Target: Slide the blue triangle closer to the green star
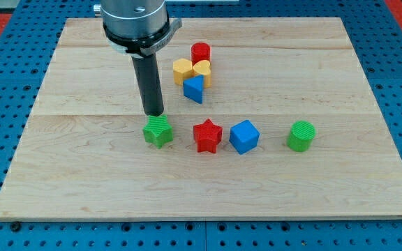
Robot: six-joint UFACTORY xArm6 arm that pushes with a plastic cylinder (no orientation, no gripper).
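The blue triangle (194,88) lies near the board's middle, just below two yellow blocks. The green star (158,131) lies below and to the left of it, a short gap apart. My tip (154,113) stands just above the green star's top edge and to the left of the blue triangle, touching neither as far as I can tell.
A red cylinder (200,52), a yellow hexagon (182,70) and a yellow heart-like block (202,70) cluster above the triangle. A red star (207,135), a blue cube (243,136) and a green cylinder (301,135) sit in a row right of the green star on the wooden board (75,181).
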